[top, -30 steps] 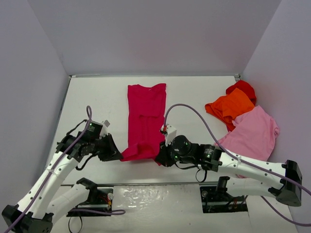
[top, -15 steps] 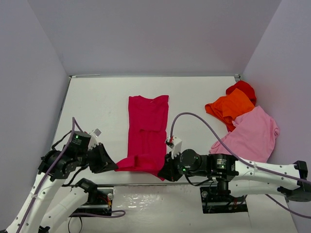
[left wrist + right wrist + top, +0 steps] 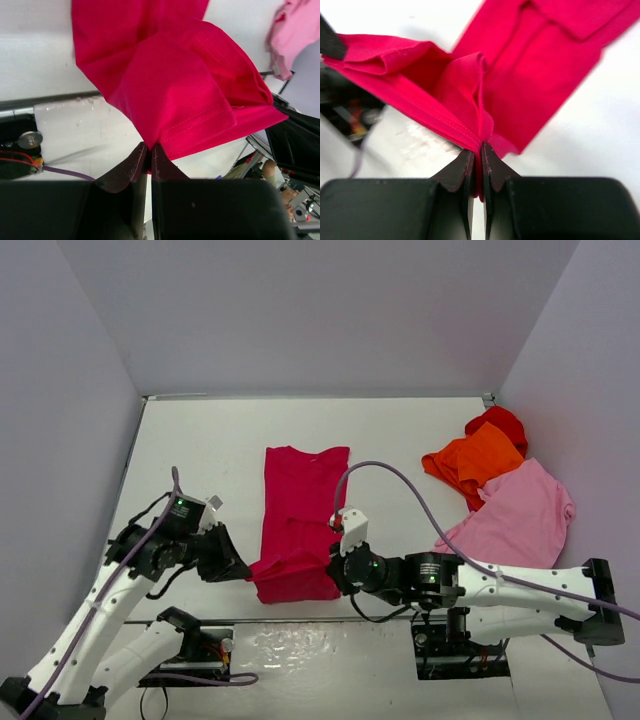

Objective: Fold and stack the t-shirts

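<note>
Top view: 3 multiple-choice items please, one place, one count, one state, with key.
1. Where does the orange t-shirt lie? A) right side B) left side C) centre
2. How many t-shirts show? A) two B) four C) six
3. Grippers on the crimson t-shirt? A) both open B) both shut on its near edge C) only left shut
1 A: at the right, beside the bright red t-shirt and light pink t-shirt.
2 B: crimson, orange, pink, bright red.
3 B: left gripper and right gripper each pinch its cloth.
</note>
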`<state>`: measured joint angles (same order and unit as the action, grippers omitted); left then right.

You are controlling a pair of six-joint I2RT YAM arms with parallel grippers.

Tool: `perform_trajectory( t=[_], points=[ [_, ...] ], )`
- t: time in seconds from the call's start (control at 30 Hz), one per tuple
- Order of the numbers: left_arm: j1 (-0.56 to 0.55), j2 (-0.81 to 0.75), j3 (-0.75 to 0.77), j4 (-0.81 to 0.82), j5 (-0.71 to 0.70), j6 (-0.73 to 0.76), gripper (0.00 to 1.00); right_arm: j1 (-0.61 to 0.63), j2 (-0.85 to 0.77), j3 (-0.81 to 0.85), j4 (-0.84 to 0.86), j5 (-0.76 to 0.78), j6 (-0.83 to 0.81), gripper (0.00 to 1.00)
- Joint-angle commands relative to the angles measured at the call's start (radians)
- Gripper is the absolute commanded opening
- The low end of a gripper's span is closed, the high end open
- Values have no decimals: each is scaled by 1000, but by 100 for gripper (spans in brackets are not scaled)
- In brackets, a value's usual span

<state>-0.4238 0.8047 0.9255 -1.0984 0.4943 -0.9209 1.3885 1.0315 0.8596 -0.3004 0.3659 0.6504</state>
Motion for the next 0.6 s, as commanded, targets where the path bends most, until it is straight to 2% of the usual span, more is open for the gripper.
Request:
perform_trajectory(
  t=[0.0, 0.13, 0.4, 0.57],
  points=[
    [8, 200, 92, 121, -54, 123, 0, -118, 108, 47, 10, 150, -181, 0],
    [10, 342, 168, 193, -62, 179, 0, -222, 146, 38, 101, 116, -264, 0],
    [10, 552, 273, 298, -65, 223, 0, -342, 228, 35, 242, 71, -364, 0],
    [11, 677, 356, 351, -84, 262, 0, -408, 301, 5, 423, 16, -433, 0]
  ],
)
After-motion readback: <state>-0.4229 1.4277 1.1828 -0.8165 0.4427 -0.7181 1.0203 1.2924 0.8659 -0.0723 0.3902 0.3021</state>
